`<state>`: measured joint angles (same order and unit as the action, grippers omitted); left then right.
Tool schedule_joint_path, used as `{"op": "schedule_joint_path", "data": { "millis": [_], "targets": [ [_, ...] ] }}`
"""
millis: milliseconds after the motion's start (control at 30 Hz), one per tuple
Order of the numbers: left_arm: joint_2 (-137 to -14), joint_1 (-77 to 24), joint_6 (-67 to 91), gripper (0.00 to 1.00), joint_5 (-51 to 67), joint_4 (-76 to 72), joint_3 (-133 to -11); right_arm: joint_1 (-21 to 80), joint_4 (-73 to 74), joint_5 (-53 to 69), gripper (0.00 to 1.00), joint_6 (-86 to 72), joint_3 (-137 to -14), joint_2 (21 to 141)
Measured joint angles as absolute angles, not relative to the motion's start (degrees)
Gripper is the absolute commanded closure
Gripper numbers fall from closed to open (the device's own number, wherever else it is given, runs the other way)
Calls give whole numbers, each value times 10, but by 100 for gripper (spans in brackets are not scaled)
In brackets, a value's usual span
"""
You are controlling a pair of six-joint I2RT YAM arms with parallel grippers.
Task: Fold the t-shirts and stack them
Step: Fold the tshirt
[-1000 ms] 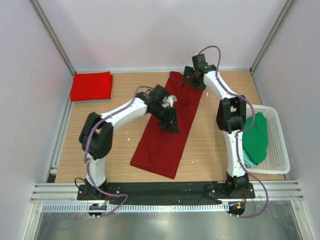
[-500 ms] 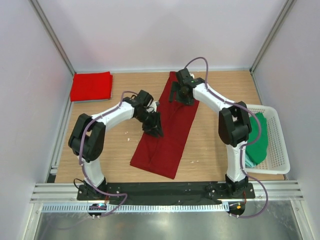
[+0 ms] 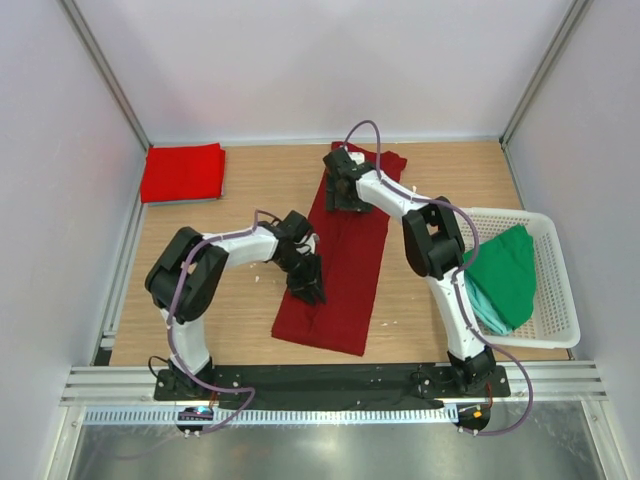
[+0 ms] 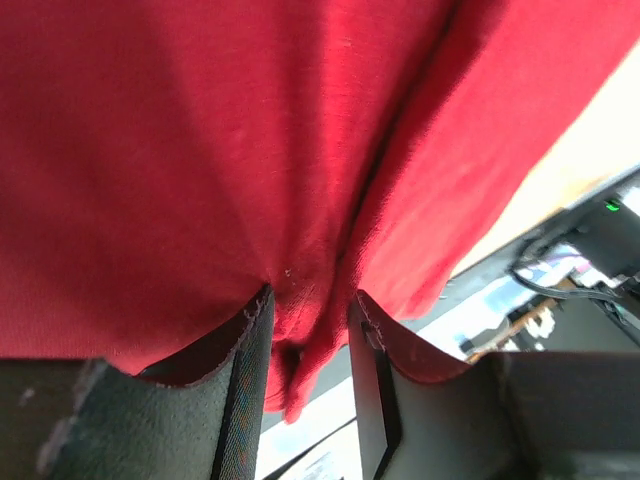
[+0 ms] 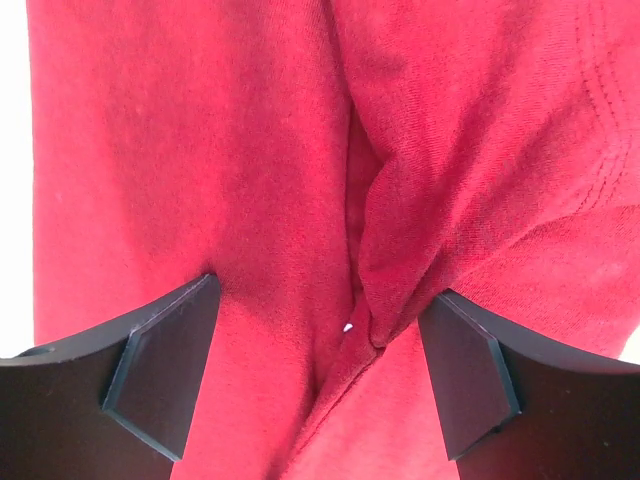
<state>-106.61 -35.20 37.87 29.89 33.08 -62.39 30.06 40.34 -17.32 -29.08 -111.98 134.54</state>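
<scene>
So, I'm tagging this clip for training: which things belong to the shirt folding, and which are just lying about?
Job: long dark maroon cloth t-shirt; folded bright red cloth t-shirt; crumpled green cloth t-shirt; teal cloth t-shirt under it.
Lying about: white plastic mesh basket, only holding those two; wooden table.

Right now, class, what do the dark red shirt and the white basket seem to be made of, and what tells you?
The dark red shirt: soft knit cloth, probably cotton jersey, matt; it creases into folds and shows stitched seams. The basket: apparently moulded plastic, white; rigid lattice walls.
</scene>
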Motion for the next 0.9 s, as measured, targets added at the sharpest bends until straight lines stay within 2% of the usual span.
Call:
{"op": "schedule_joint_path", "data": {
  "millis": [167,267,400,533,633,767,900],
  "targets": [
    [-1089,-378,429,63,352,262,-622,307,404,-165,14,-256,-1181,1381],
    [-1097,-388,446,62,365,242,-625,308,407,-157,11,-245,-1204,1393],
    [-1091,-389,443,57,351,263,-639,307,422,-151,3,-238,-1216,1393],
    [-1030,-382,429,54,327,321,-663,299,455,-145,2,-226,-1204,1360],
    [-946,-368,415,54,310,361,-686,286,476,-135,2,-212,-1153,1283],
    [-850,-344,399,54,300,380,-665,267,480,-86,6,-200,-1036,1116],
    [-840,-336,396,56,298,385,-578,256,469,-11,20,-213,-857,934]
  ]
}}
